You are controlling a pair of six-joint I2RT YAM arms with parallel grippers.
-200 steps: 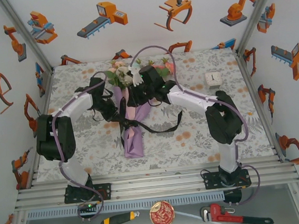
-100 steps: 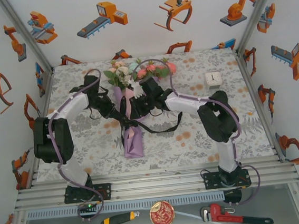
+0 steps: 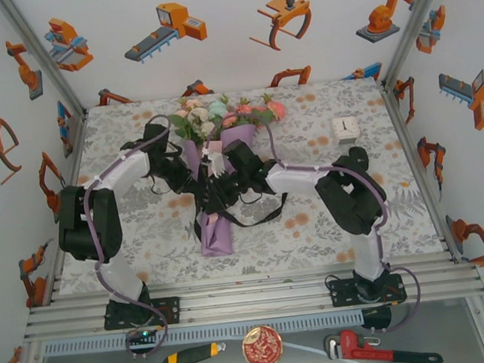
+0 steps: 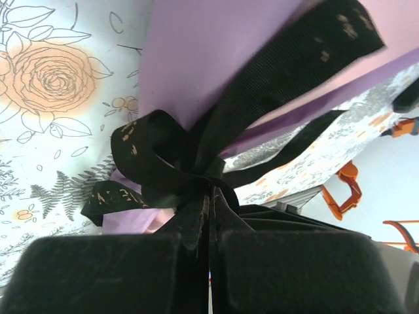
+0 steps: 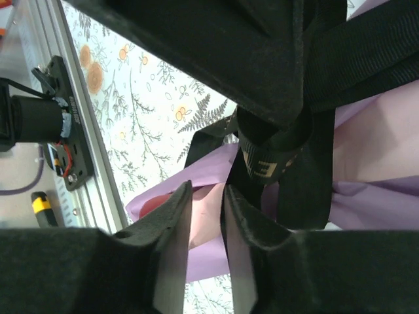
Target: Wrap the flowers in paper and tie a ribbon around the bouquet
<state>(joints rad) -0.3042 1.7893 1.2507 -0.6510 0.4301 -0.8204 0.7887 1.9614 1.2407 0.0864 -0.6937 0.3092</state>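
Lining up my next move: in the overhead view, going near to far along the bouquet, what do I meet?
The round red dish → the narrow end of the paper cone → the ribbon → the flowers.

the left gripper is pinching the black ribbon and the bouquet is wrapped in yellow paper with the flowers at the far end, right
The paper is lilac-purple, not yellow; the top external view shows it. The rest holds: the left gripper pinches the black ribbon, flowers at the far end.
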